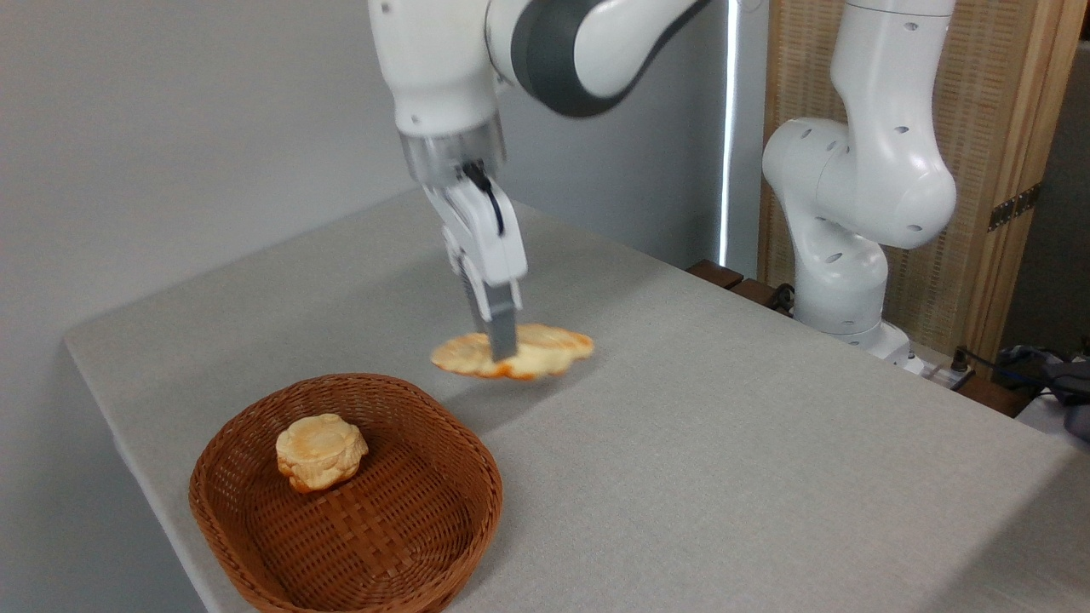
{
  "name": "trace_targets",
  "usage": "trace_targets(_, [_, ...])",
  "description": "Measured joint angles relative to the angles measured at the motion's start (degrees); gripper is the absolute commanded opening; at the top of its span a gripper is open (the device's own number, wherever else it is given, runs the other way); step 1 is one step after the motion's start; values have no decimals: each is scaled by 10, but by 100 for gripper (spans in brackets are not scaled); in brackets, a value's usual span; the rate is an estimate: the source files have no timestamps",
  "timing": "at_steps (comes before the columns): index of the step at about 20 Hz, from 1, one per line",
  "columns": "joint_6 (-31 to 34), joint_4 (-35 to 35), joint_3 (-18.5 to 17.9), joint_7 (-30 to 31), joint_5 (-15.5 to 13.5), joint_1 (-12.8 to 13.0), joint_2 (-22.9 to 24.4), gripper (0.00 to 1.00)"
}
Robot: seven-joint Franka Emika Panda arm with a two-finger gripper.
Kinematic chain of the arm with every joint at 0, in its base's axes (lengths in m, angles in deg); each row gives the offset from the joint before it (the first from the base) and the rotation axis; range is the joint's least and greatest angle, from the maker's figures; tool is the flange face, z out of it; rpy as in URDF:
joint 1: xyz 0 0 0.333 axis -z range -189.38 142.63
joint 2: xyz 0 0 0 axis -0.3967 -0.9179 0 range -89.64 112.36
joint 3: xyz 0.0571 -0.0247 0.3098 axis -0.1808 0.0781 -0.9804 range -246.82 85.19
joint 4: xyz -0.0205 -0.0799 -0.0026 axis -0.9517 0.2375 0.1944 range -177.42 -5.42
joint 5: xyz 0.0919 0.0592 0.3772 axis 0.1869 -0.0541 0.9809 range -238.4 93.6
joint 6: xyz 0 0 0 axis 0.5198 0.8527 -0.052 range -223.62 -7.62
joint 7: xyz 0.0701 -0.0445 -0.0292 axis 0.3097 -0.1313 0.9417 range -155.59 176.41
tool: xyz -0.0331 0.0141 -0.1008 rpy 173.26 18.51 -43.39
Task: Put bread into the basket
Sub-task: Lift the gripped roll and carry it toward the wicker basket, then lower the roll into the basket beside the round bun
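Gripper [502, 342] clamped across the middle of the bread [513, 351], loaf carried clear of the table [724, 443], roughly level, its shadow on the cloth below. Basket [349, 498] near the table's front-left corner, down and to the left of the load, with a small round bun [321, 451] in its left half. Step in hand, by the look of it: the carry toward the basket. Best done by holding height until past the thick near rim, keeping the loaf flat so neither pointed end dips and catches the wicker. Worth aiming for the free right half, long axis along the basket's length, clear of the bun. Release low, only once over the weave.
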Motion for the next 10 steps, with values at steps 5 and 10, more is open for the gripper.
trace_targets(5, [-106, 26, -3, 0, -4, 0, -4, 28])
trace_targets(10, [-227, 27, -8, 0, -7, -5, -24, 30])
